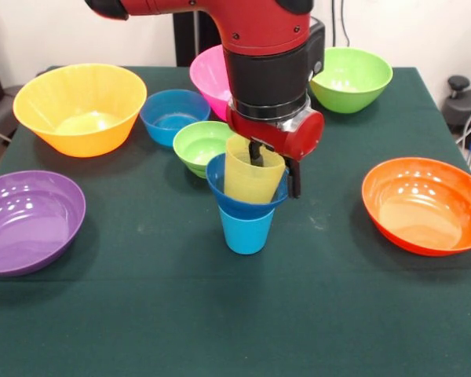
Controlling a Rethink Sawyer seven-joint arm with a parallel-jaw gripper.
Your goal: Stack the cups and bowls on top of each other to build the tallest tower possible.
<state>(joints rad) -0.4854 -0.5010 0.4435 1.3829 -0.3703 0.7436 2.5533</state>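
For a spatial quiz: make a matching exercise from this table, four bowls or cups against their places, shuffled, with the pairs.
Things:
1. purple bowl
2. orange bowl
3. yellow cup
4. light blue cup

Places:
A. standing in the dark blue bowl
B. at the picture's right edge
C. bottom of the stack, on the table
D. at the picture's left edge

Pairs: 1-D, 2-B, 3-A, 4-C

Dark green table; white wall behind

Dk green tablecloth, white wall
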